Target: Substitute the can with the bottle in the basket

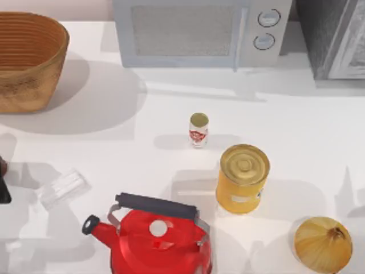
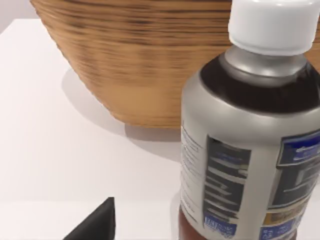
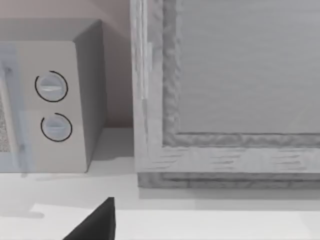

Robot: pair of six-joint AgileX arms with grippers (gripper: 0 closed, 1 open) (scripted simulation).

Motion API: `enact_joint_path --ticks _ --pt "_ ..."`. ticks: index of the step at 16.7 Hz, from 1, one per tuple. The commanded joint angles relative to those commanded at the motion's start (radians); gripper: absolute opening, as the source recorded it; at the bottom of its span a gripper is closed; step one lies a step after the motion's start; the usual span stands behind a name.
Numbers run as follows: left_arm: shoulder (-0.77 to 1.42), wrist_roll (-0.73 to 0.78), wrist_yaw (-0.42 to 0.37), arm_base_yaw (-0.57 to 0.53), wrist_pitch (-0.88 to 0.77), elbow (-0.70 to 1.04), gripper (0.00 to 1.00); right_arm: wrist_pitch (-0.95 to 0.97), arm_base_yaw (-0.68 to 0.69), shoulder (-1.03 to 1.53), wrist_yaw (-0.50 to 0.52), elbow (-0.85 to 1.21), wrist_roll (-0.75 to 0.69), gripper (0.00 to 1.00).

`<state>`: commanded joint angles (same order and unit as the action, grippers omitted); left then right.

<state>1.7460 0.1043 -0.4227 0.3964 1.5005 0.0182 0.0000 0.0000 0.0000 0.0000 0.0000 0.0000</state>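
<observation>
The small can [image 1: 198, 129], red-and-white with a dull gold top, stands upright on the table's middle, far from the basket [image 1: 28, 63] at the back left. The dark brown bottle [image 2: 245, 150] with a white cap stands upright just in front of the basket's woven wall [image 2: 150, 65] in the left wrist view. My left gripper [image 1: 2, 192] sits at the table's left edge, open. One black fingertip [image 2: 97, 225] shows beside the bottle, with bare table between them. A black fingertip [image 3: 97, 225] of my open right gripper shows, holding nothing.
A microwave [image 1: 199, 31] and a grey cabinet [image 1: 336, 37] line the back. A large yellow can [image 1: 242, 178], a red kettle [image 1: 154, 240], an onion [image 1: 323, 244] and a clear ribbed object [image 1: 61, 187] stand across the front.
</observation>
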Motion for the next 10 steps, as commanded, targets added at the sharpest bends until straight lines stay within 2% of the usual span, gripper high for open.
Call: enact_joint_path --ticks 5,10 --pt "0.005 -0.002 0.006 -0.007 -0.004 0.007 1.0 0.0 0.0 0.0 0.0 0.0 0.0 1.0" --pt "0.118 -0.016 0.066 -0.069 -0.026 0.157 1.0 0.0 0.0 0.0 0.0 0.0 0.0 1.0"
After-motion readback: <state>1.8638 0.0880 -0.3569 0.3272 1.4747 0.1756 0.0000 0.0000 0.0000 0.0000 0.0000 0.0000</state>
